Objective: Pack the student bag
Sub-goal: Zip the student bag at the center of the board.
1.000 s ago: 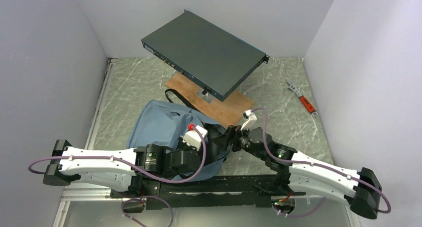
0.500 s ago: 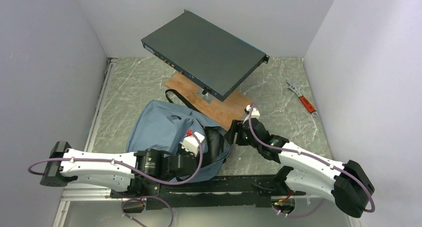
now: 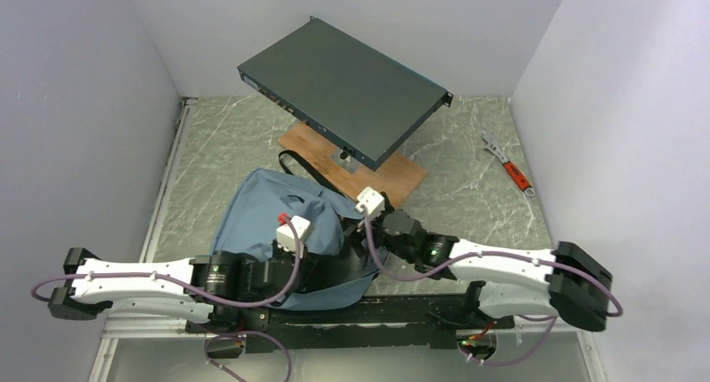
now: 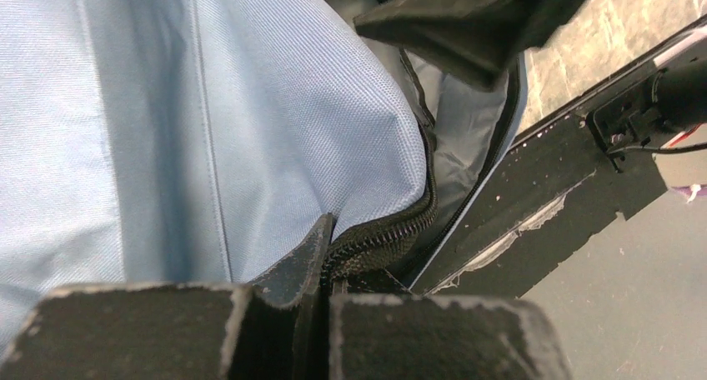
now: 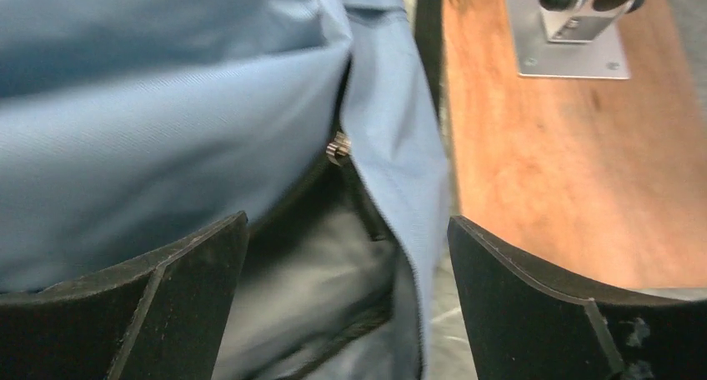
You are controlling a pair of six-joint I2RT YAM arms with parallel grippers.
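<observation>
The student bag (image 3: 264, 214) is a light blue-grey fabric backpack lying in the near middle of the table, its mouth with dark lining facing the arms. My left gripper (image 3: 325, 263) is shut on the bag's black zipper edge (image 4: 392, 230) at the near side of the mouth; it shows in the left wrist view (image 4: 327, 273). My right gripper (image 3: 356, 231) is open and empty, hovering over the mouth. In the right wrist view (image 5: 346, 263) its fingers (image 5: 167, 297) straddle the grey lining (image 5: 317, 272), with a metal zipper pull (image 5: 337, 149) just ahead. No books are in view.
A dark flat metal box (image 3: 343, 89) stands tilted on a post over a wooden board (image 3: 398, 179) right behind the bag. A red-handled wrench (image 3: 512, 169) lies at the far right. A black rail (image 3: 385, 311) runs along the near edge. Walls close three sides.
My right gripper has turned and shifted a little at the bag's mouth. My left arm has drawn back to the left and nearer, pulling the bag's zipper edge with it.
</observation>
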